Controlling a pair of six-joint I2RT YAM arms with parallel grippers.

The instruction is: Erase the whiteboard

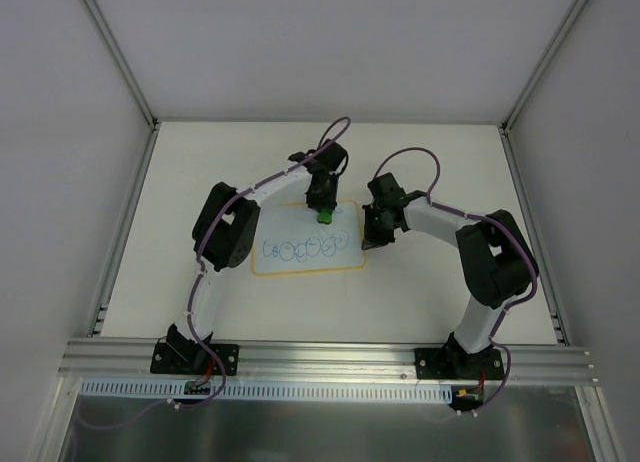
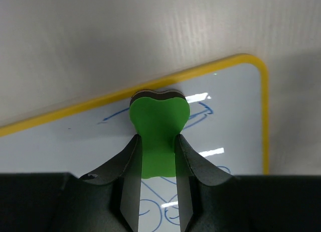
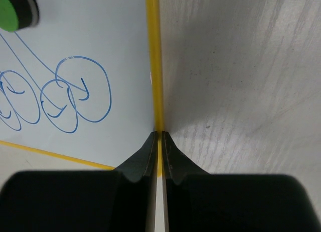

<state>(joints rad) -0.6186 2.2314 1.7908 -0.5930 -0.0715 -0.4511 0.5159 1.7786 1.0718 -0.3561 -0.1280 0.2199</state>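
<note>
The left hand (image 2: 156, 141) grips a green foam eraser block (image 2: 159, 116) on the blue-scribbled, yellow-rimmed white rectangular whiteboard (image 2: 233, 116) — the right hand (image 3: 159, 137), fingers pinched nearly together, at its rim.

A small whiteboard (image 1: 285, 222) lies flat on the pale table (image 1: 200, 182), near the middle of the top view. It is a white rectangle with round corners, a little crooked, its long sides running left to right. A thin yellow rim (image 1: 305, 272) goes all the way around it. A row of blue loops (image 1: 305, 248) is scribbled across the lower half. Up close, the loops (image 3: 75, 94) sit near the rim (image 3: 154, 66), and thin blue lines run up from them. The upper part of the board has a few blue lines too.
</note>
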